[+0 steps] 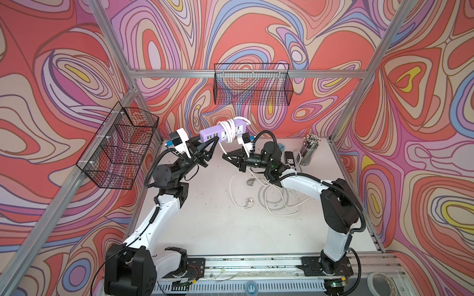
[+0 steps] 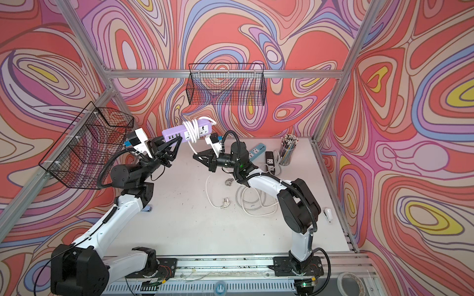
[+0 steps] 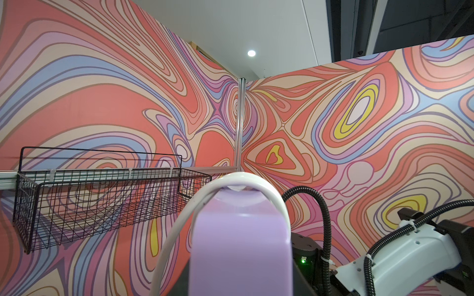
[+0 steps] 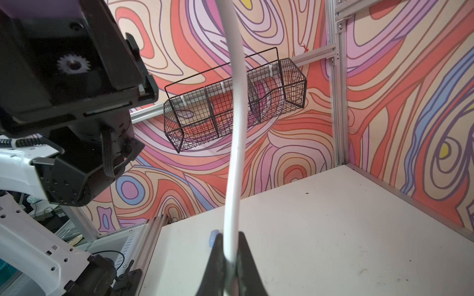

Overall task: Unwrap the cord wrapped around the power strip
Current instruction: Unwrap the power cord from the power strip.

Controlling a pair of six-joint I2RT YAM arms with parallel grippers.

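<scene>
**Power strip.** The purple power strip (image 1: pixel 223 131) was found lifted clear of the table (image 1: pixel 218 225). It lay roughly level, above the far middle of the workspace in both top views. The left gripper (image 1: pixel 215 140) was clamped on the strip's left end, the end carrying the row of small ports. In the left wrist view the power strip (image 3: pixel 238 243) filled the space between the jaws.

**Cord.** The white cord (image 1: pixel 229 129) was wound in several turns around the middle of the strip. One strand dropped from the wraps to the right gripper (image 1: pixel 226 156), which sat just below the strip on its near side. In the right wrist view its jaws were drawn narrow onto the cord (image 4: pixel 234 128), pinching it between the two fingers. Below the grip, the cord ran down to the table and ended at a plug (image 1: pixel 248 202) lying on the surface.

**Other items.**
- A loose pile of white cable (image 1: pixel 279 202) lay on the table beneath the right arm.
- A black power strip (image 1: pixel 289 157) and a cup of pencils (image 1: pixel 309 150) stood at the far right.
- One wire basket (image 1: pixel 252 84) hung on the far wall and a second basket (image 1: pixel 120 146) on the left wall.
</scene>
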